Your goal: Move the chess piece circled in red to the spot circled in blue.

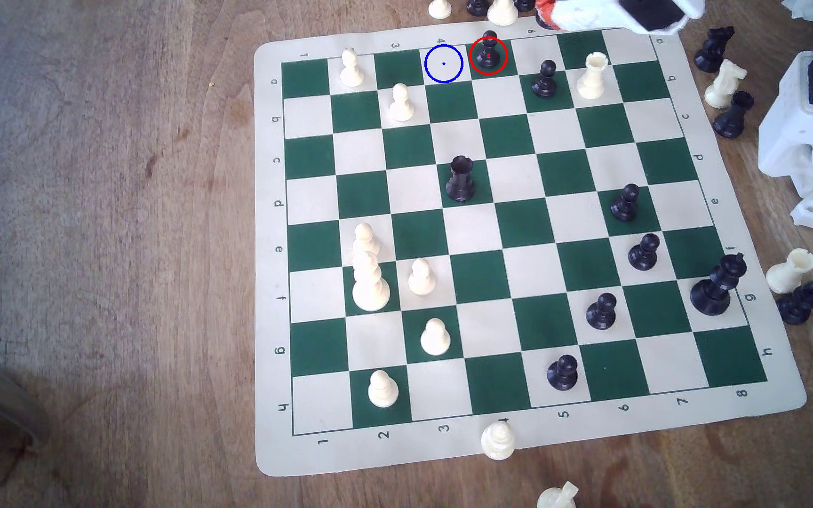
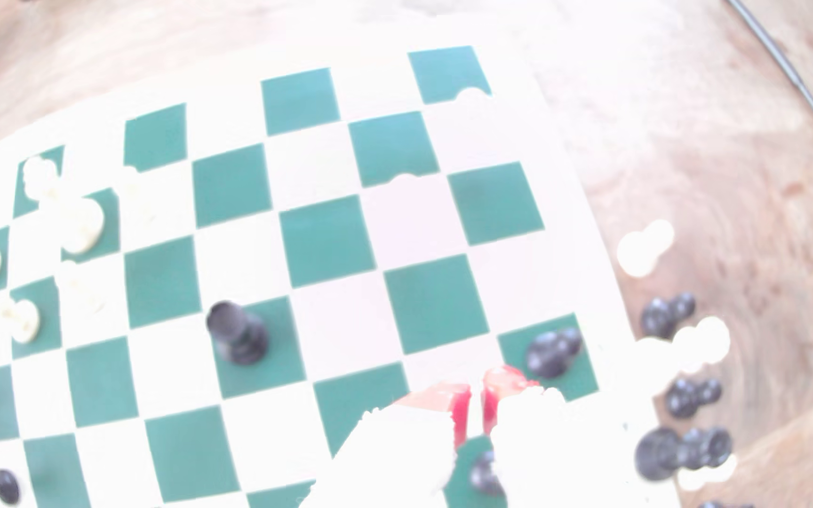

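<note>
One black pawn, the chess piece (image 1: 488, 50), stands upright on the red-ringed green square in the board's far row, and the spot (image 1: 443, 63), a bare cream square ringed in blue, lies touching it on the exterior view's left, so the move looks like a short sideways hop. Nothing has been grasped yet, by my reading: the gripper (image 2: 476, 408) hovers above the board just short of the pawn (image 2: 553, 352), its red-tipped fingers (image 2: 461, 412) nearly together with only a thin gap, holding nothing. On the board (image 1: 267, 244) I count six black pawns, one black rook (image 1: 461, 178) and a black king (image 1: 717, 285), against seven cream pawns, a cream rook (image 1: 592, 75) and one taller cream piece.
</note>
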